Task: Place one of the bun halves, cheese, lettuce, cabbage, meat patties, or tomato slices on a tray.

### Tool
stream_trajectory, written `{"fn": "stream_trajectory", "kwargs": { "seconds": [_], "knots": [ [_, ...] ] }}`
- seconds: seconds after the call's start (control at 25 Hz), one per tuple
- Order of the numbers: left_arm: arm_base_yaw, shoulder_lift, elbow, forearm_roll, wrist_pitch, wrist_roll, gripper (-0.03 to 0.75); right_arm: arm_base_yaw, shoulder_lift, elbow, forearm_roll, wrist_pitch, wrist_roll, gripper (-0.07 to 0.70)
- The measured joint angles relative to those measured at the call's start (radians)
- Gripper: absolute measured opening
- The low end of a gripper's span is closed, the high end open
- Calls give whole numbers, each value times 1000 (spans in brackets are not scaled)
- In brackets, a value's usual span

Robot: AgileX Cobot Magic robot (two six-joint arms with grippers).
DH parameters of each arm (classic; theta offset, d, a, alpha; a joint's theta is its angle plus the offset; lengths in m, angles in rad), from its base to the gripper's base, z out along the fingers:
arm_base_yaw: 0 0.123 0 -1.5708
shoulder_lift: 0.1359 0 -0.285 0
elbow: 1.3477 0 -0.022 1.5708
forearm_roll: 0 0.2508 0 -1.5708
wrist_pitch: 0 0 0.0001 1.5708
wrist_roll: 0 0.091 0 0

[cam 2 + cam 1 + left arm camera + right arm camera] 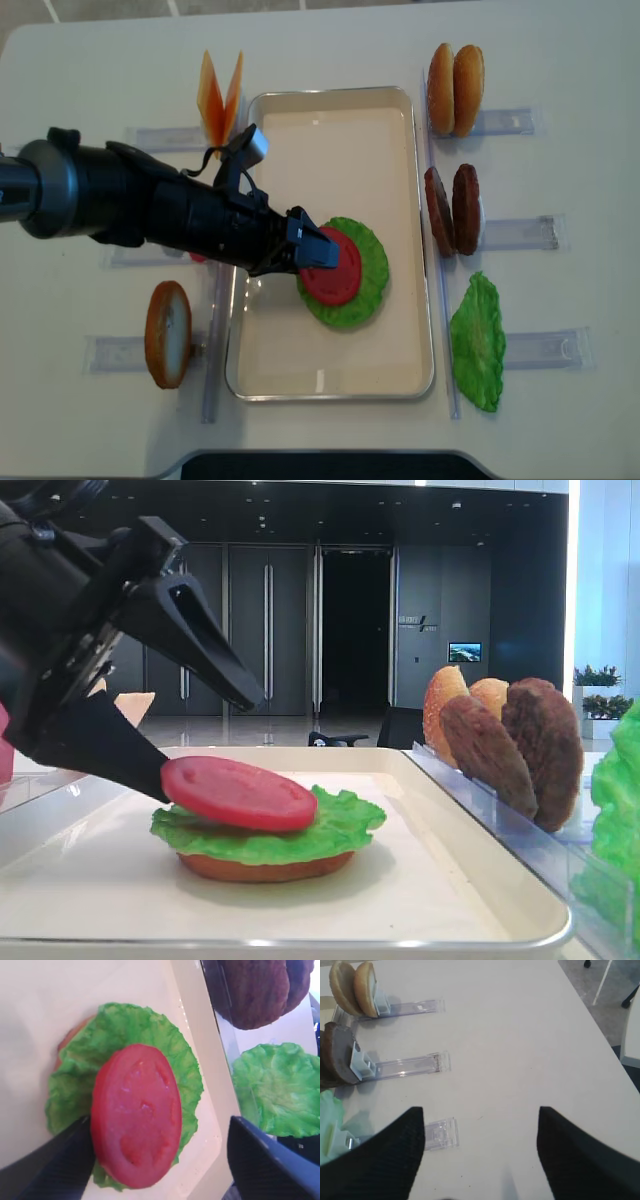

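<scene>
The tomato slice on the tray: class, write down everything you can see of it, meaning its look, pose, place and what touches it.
The tomato slice is a flat, round, red disc with a smooth plastic look and shallow dimples on its top face. It lies slightly tilted on a frilly green lettuce leaf, which rests on a flat brown-orange bun base in the cream tray. The left pincer stands open around it; one black finger sits against the slice's edge, the other is clear of it.
</scene>
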Motion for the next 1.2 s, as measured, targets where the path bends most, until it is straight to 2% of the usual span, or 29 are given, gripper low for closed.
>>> {"fn": "stream_trajectory", "kwargs": {
  "seconds": [0.08,0.24,0.36,0.52,0.68,0.92,1.2],
  "knots": [
    [0,-31,-10,60,-23,-53,643,0,0,0,0,0,0,485],
    [0,-102,-77,297,-39,-279,646,0,0,0,0,0,0,485],
    [0,-142,-131,452,-19,-432,646,0,0,0,0,0,0,485],
    [0,-193,-216,676,37,-631,646,0,0,0,0,0,0,485],
    [34,-231,-300,867,130,-782,646,0,0,0,0,0,0,485],
    [178,-247,-410,1136,313,-932,646,0,0,0,0,0,0,485],
    [306,-253,-503,1391,467,-1030,646,0,0,0,0,0,0,485]
  ]
}}
